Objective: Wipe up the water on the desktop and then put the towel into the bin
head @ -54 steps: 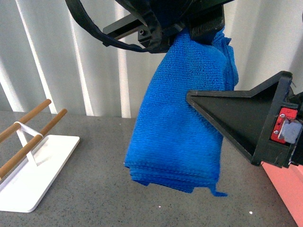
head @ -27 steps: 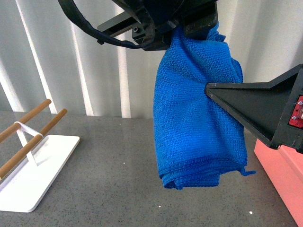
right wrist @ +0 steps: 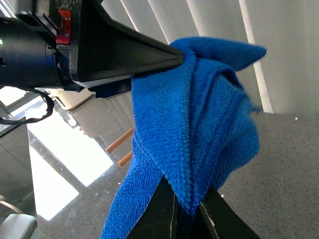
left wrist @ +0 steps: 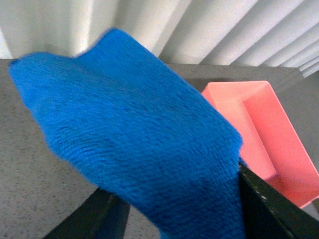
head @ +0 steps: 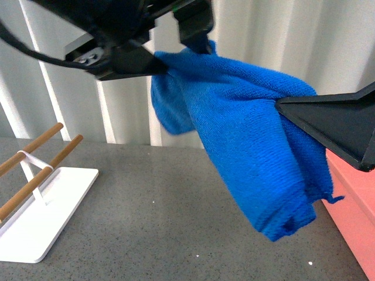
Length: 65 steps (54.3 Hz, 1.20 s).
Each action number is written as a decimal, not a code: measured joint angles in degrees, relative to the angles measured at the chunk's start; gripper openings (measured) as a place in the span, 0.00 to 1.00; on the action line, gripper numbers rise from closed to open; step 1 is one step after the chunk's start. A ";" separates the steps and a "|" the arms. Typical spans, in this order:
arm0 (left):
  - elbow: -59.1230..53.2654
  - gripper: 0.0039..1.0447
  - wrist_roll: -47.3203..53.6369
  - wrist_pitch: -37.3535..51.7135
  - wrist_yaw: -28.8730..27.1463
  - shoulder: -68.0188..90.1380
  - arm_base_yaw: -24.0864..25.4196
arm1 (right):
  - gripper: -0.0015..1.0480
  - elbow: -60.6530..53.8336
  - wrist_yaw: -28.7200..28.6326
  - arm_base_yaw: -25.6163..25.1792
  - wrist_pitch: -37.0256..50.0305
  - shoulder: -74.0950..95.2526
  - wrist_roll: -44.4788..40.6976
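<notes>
The towel [head: 252,146] hung straight down from the left pincer [head: 176,52] a moment ago; now it is drawn slantwise to the right, clear above the surface [head: 146,222], and the right pincer [right wrist: 185,201] is clamped on its fold. The left one is letting go, so a handover toward the bin [left wrist: 264,124] looks underway. No writing is readable anywhere
</notes>
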 joint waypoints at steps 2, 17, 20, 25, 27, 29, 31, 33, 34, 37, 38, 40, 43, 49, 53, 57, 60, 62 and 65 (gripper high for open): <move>-1.07 0.77 0.52 0.57 0.15 -0.09 2.84 | 0.03 0.00 -0.09 -0.55 0.09 0.00 0.11; -14.73 0.94 7.98 4.98 9.27 -4.81 23.06 | 0.03 0.00 0.20 -3.67 0.70 1.07 0.39; -18.05 0.94 10.40 5.07 11.80 -7.34 25.55 | 0.03 0.00 0.11 -3.98 0.76 1.40 0.37; -22.23 0.94 12.98 4.50 15.41 -11.91 28.74 | 0.03 0.00 0.20 -4.68 0.68 1.95 0.22; -23.41 0.94 14.01 3.82 16.83 -13.55 29.75 | 0.03 -0.02 0.31 -4.96 0.68 2.05 0.22; -24.87 0.94 15.06 2.80 18.78 -15.76 30.97 | 0.03 0.00 0.44 -5.05 0.68 2.08 0.22; -25.88 0.94 15.96 2.03 19.87 -17.35 31.91 | 0.03 0.00 0.46 -5.03 0.68 2.08 0.20; -27.06 0.94 17.31 0.68 22.21 -19.43 33.31 | 0.03 0.00 0.44 -5.03 0.68 2.08 0.20; -27.56 0.94 17.81 0.04 23.28 -20.37 34.07 | 0.03 0.00 0.42 -5.03 0.68 2.08 0.17; -31.23 0.89 18.14 6.32 19.65 -22.82 34.86 | 0.03 -0.02 0.39 -4.94 0.57 2.08 0.02; -33.75 0.86 18.23 11.96 16.11 -23.98 35.21 | 0.03 -0.02 0.31 -4.92 0.50 2.08 -0.04; -37.48 0.81 18.32 20.11 12.11 -25.49 35.65 | 0.03 -0.02 0.24 -4.87 0.39 2.08 -0.11; -45.57 0.69 18.49 35.23 8.70 -29.20 37.09 | 0.03 -0.02 0.20 -4.87 0.35 2.08 -0.22; -53.75 0.46 18.78 44.00 8.24 -35.89 37.81 | 0.03 -0.02 0.24 -4.87 0.17 2.08 -0.24; -57.09 0.31 18.86 43.78 5.66 -39.19 35.69 | 0.03 -0.02 0.24 -4.85 -0.09 2.08 -0.26; -59.21 0.19 18.88 42.99 3.98 -41.55 33.73 | 0.03 -0.02 0.44 -4.83 -0.31 2.08 -0.37; -60.94 0.07 18.91 42.07 2.32 -44.19 31.93 | 0.03 -0.02 0.48 -4.76 -0.55 2.08 -0.61; -61.72 0.03 18.93 41.51 1.40 -45.75 31.08 | 0.03 -0.02 0.48 -4.72 -0.59 2.05 -0.68; -62.55 0.03 18.99 40.72 0.33 -47.58 30.01 | 0.03 -0.02 0.48 -4.61 -0.83 2.03 -0.77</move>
